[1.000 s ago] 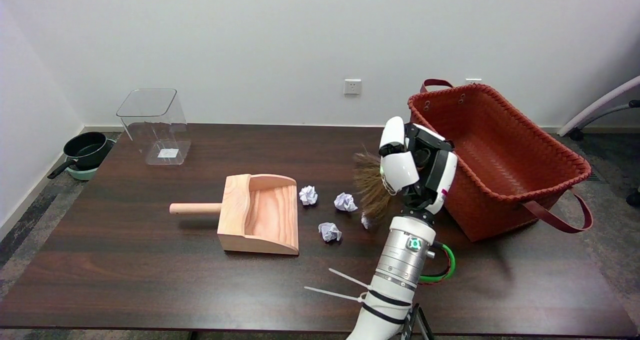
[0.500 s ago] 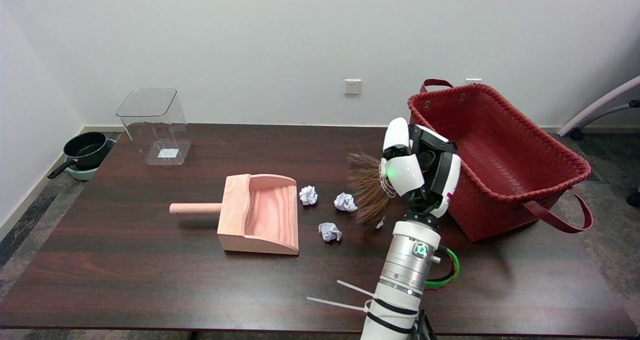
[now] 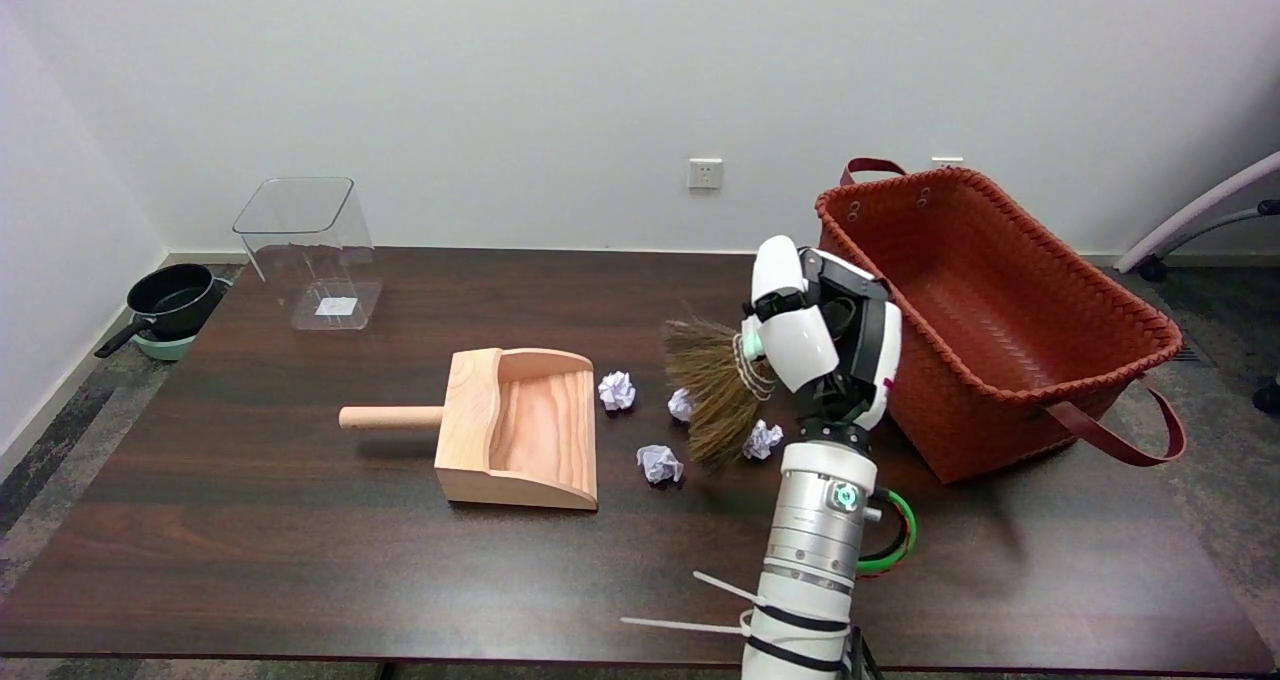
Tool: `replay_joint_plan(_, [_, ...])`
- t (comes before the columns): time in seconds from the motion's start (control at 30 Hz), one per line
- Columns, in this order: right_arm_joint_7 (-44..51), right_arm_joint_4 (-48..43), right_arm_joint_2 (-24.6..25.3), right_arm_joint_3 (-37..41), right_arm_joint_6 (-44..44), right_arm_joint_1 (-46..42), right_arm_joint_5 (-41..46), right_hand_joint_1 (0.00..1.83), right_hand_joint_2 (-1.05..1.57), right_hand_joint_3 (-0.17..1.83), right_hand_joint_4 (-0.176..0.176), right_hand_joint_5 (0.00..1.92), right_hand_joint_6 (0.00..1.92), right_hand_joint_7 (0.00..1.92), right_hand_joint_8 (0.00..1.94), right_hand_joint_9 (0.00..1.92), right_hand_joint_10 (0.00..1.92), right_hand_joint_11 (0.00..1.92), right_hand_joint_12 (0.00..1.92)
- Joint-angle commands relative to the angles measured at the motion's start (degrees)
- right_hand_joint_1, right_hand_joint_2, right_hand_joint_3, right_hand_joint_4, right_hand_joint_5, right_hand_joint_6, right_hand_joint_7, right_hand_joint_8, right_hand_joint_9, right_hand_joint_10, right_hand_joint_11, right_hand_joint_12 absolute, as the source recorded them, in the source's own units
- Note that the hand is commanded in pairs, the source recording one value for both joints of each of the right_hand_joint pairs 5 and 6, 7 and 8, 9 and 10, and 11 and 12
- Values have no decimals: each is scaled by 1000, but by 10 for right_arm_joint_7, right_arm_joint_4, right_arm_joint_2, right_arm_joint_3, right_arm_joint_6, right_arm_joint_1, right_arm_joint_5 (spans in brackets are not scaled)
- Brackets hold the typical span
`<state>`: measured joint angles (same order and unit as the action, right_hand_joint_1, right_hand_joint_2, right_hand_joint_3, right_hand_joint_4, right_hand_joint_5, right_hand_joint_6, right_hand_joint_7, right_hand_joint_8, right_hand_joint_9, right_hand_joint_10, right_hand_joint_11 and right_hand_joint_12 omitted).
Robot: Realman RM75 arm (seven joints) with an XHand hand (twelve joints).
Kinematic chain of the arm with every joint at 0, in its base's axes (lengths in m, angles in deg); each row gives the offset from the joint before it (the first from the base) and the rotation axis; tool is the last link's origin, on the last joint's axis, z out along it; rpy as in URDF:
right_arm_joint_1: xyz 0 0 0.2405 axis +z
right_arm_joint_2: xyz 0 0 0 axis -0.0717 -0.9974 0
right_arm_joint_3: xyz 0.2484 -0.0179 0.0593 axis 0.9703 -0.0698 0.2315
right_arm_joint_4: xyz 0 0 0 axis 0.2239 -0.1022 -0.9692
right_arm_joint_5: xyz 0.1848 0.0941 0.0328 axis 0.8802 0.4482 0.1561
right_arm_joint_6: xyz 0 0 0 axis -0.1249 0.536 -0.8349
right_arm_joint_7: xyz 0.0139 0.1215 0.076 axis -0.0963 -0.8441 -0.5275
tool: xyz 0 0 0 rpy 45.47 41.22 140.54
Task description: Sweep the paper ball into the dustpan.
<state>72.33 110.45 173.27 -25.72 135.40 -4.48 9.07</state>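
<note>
White crumpled paper balls (image 3: 617, 390) lie on the dark counter (image 3: 300, 560) just right of the wooden dustpan's (image 3: 520, 428) open mouth. Among them, the brush's (image 3: 712, 392) brown bristles hang from the right hand (image 3: 815, 335), whose fingers grip its handle.

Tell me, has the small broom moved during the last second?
Yes. The broom, held by the right hand, has moved left toward the wooden dustpan, which stayed put. Its bristles now partly cover one paper ball.
</note>
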Motion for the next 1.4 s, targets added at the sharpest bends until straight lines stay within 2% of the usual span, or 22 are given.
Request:
replay_joint_plan(0.03, [-1, 131, -77, 0, -113, -94, 18, 1012, 1571, 1513, 0, 1920, 1920, 1920, 1920, 1920, 1920, 1920, 1920])
replay_joint_plan(0.17, [-1, 153, -91, 14, -113, -124, 28, 1018, 1571, 1486, 0, 1920, 1920, 1920, 1920, 1920, 1920, 1920, 1920])
replay_joint_plan(0.5, [-1, 207, -90, 125, -149, -209, 37, 1017, 1571, 1479, 0, 1920, 1920, 1920, 1920, 1920, 1920, 1920, 1920])
replay_joint_plan(0.67, [-1, 235, -93, 135, -165, -229, 53, 1009, 1571, 1494, 0, 1920, 1920, 1920, 1920, 1920, 1920, 1920, 1920])
replay_joint_plan(0.83, [-2, 258, -90, 139, -166, -226, 70, 1002, 1571, 1485, 0, 1920, 1920, 1920, 1920, 1920, 1920, 1920, 1920])
replay_joint_plan(1.13, [-1, 271, -112, 202, -188, -207, 78, 1004, 1571, 1432, 0, 1920, 1920, 1920, 1920, 1920, 1920, 1920, 1920])
replay_joint_plan(1.4, [-1, 194, -155, 203, -191, -167, 149, 1007, 1571, 1413, 0, 1920, 1920, 1920, 1920, 1920, 1920, 1920, 1920])
